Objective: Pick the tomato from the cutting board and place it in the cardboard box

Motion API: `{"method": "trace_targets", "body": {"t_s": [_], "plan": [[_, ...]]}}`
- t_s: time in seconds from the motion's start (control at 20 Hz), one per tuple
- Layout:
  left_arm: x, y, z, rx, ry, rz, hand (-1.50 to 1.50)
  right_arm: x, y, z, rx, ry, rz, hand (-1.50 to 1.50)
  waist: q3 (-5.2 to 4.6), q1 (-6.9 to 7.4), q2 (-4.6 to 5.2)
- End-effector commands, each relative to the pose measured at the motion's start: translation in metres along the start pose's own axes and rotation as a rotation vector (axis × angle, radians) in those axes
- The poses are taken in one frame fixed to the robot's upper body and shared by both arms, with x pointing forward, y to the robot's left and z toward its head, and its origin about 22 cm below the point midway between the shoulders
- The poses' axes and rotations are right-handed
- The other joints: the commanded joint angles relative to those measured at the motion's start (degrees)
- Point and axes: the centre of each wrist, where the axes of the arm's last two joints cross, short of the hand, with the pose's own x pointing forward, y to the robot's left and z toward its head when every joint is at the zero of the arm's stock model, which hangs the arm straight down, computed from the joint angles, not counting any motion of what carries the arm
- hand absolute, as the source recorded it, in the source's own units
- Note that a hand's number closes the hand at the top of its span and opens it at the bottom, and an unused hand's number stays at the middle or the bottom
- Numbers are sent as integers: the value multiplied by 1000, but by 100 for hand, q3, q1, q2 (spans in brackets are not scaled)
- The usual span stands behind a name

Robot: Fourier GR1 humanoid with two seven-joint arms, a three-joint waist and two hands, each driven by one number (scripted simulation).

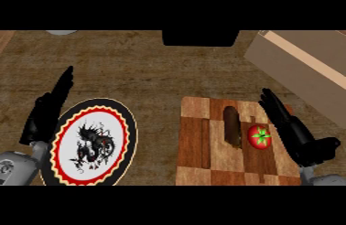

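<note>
tomato [259, 137]: red, with a green star-shaped calyx facing up, sitting on the right part of the cutting board [202, 151], lower right of centre in the frame. we see nothing curled round it.

cutting board: patchwork of light and dark wood blocks, lying flat on the brown wood-grain tabletop [135, 73]. just left of the tomato, on the board, we note a dark brown oblong shape [232, 125]; we cannot tell what it is.

right hand [297, 135]: comes in from the lower right and lies along the board's right edge, just beside the tomato. its fingers [273, 105] are straight and held close together, pointing to the upper left, with the thumb out to the right. it holds nothing. we cannot tell whether it touches the tomato.

cardboard box [304, 55]: upper right of the frame, set at an angle, well apart from the tomato, with the hand between the two.

left hand [44, 114]: at the left edge of the frame, fingers straight and pointing up, at rest and holding nothing. it sits along the left rim of a plate [91, 144] with a black border, a red and yellow toothed ring and a dark figure on white.

top centre: a black block [201, 38]. upper left: a small grey shape [62, 32], cut off by the frame.
</note>
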Motion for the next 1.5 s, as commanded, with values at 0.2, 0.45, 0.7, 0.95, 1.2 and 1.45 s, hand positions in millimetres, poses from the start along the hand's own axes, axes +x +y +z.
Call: {"method": "trace_targets", "body": {"t_s": [0.2,0.45,0.7,0.95,1.2,1.45], "plan": [[26,2,0,-103,-268,-10,0,128,-80,-4,-239,-388,228,-150,96,-387,-314],[12,-11,7,-215,-322,69,0,139,-116,41,-299,-250,523,-150,124,-250,-203],[10,-12,3,-235,-361,59,0,135,-132,60,-150,-325,735,-150,131,-182,-185],[24,-6,2,-259,-355,48,0,154,-129,61,-43,-280,913,-150,132,-81,-183],[13,5,-13,-236,-349,55,0,182,-93,60,123,-71,1144,-150,111,-90,-153],[5,-18,-8,-251,-367,56,0,192,-45,65,248,47,1241,-150,118,-37,-157]]}}
